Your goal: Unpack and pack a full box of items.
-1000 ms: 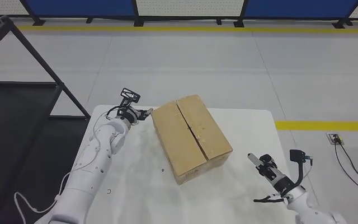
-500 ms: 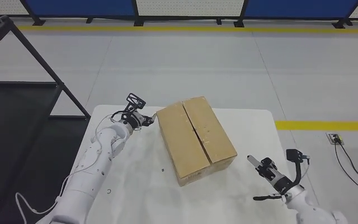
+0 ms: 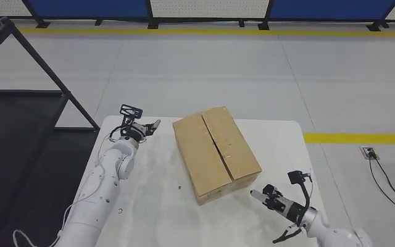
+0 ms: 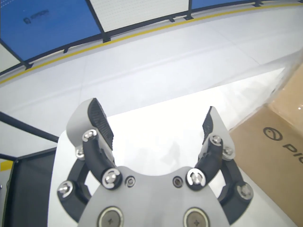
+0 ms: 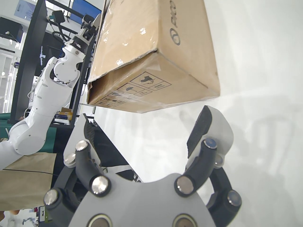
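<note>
Box (image 3: 215, 154): plain brown cardboard, closed, top flaps meeting in one seam down its length. It sits around the middle of the white table (image 3: 160, 210), turned at an angle to the edges.

Print: from the top view I can make out only a faint mark on the near end face. The right wrist view gives more: a round logo with a short word on the long side (image 5: 175, 31), and a block of boxed handling symbols on the end face. The left wrist view catches the same kind of round logo and the start of dark lettering on the box side (image 4: 272, 157).

Surface: glossy clear tape over the seams. A ragged, slightly lifted flap edge shows at one end corner, visible from the right wrist alone.

Left gripper (image 3: 150, 126), (image 4: 152, 109): jaws spread wide, nothing between them, over the table near the box's far left corner and apart from it.

Right gripper (image 3: 267, 215), (image 5: 146, 121): jaws spread too, holding nothing, low over the table near the box's near right corner, not touching.

The right wrist view also shows the left arm (image 5: 59, 72) beyond the box.

The left wrist view looks past the table to blue and white wall panels (image 4: 142, 1) carrying a logo.
</note>
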{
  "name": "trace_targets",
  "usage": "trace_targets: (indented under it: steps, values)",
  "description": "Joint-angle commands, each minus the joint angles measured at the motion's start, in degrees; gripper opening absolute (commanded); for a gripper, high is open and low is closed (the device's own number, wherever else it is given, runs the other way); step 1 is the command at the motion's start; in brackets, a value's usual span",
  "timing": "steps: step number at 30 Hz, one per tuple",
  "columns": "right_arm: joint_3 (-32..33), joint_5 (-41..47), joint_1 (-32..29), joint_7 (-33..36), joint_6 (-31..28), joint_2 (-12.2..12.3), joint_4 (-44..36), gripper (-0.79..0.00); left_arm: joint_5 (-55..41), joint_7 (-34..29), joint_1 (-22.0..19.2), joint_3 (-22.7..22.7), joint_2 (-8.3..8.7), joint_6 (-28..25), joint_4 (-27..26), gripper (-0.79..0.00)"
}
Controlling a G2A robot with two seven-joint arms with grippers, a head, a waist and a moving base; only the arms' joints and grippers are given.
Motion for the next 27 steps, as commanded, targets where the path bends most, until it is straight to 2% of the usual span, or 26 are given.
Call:
trace_targets:
  steps: [1, 6, 20, 27]
  values:
    - [-2.1, 0.5, 1.7, -0.6, 0.6, -0.2, 1.1, 0.000, -0.7, -0.1, 0.7, -0.7, 0.04, 1.4, -0.4, 0.000]
    - [-5.3, 2.5, 5.4, -1.7, 1.9, -0.5, 3.9, 0.000, -1.5, -0.2, 2.2, -2.3, 0.36, 2.2, -2.0, 0.000]
    - [-8.9, 8.8, 14.3, -5.1, 7.0, -1.1, 9.3, 0.000, -2.2, -0.8, 7.9, -6.8, 1.49, 3.5, -8.6, 0.000]
    - [-11.6, 10.9, 19.3, -9.1, 10.4, -1.9, 12.6, 0.000, -2.8, -1.8, 11.0, -9.3, 2.07, 4.0, -11.9, 0.000]
